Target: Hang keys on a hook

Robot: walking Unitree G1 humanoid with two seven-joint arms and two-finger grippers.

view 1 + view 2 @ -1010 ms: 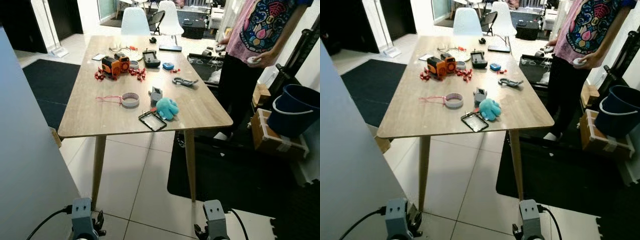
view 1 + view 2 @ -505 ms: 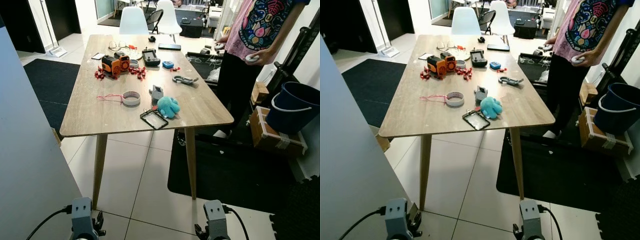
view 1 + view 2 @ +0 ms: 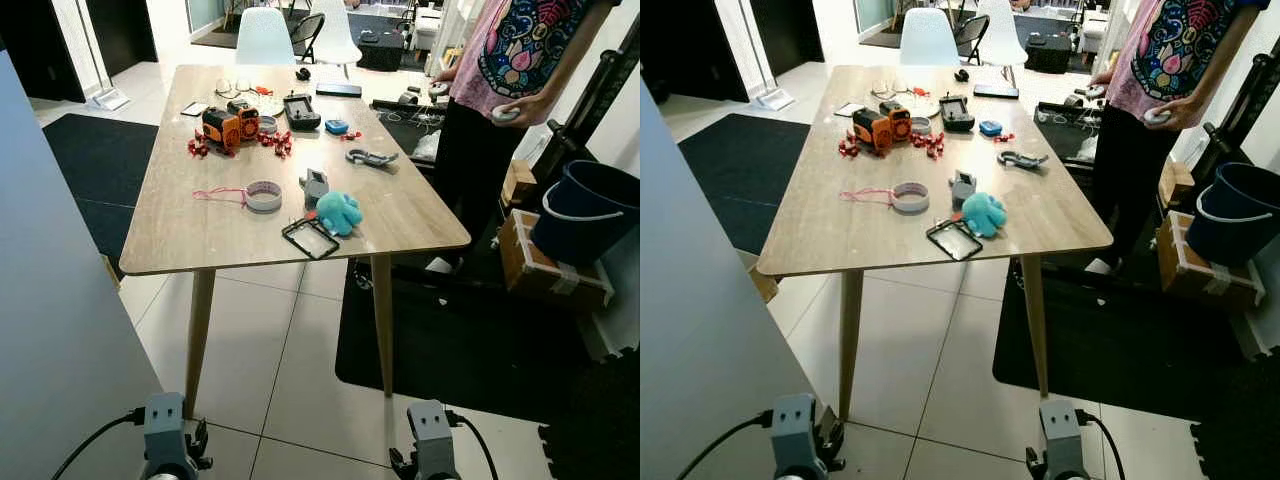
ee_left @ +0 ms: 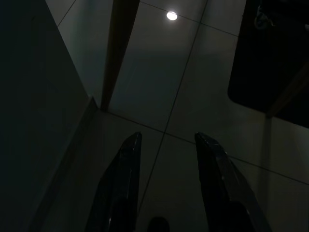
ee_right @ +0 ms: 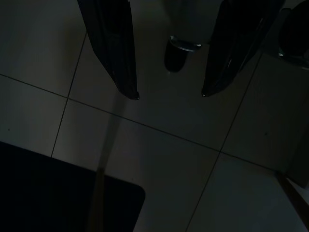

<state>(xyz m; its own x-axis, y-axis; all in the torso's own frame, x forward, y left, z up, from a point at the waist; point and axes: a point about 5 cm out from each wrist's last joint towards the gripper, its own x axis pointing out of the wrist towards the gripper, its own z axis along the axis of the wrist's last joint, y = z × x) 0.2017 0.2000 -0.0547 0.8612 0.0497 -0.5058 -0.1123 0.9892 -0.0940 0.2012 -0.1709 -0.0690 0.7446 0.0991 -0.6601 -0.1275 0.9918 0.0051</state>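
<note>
A teal plush keyring (image 3: 339, 212) lies on the wooden table (image 3: 190, 235) near its front edge, beside a black rectangular frame (image 3: 309, 238). A small grey block (image 3: 314, 186) stands just behind the plush. Further back lies a grey carabiner-like hook (image 3: 370, 157). Both arms hang low, far below the tabletop. My left gripper (image 4: 167, 135) is open over the pale floor tiles next to a table leg. My right gripper (image 5: 170, 95) is also open over the tiles, with nothing between its fingers.
A roll of tape (image 3: 264, 196), an orange gadget (image 3: 224, 128) and small red parts lie on the table. A person (image 3: 505, 90) stands at the table's right side. A blue bucket (image 3: 585, 215) sits on a cardboard box. A grey wall panel (image 3: 50, 300) is at my left.
The whole picture has shifted a little, with the table slightly higher in view, so the camera has moved. Nothing on the table has moved, and both arms still hang.
</note>
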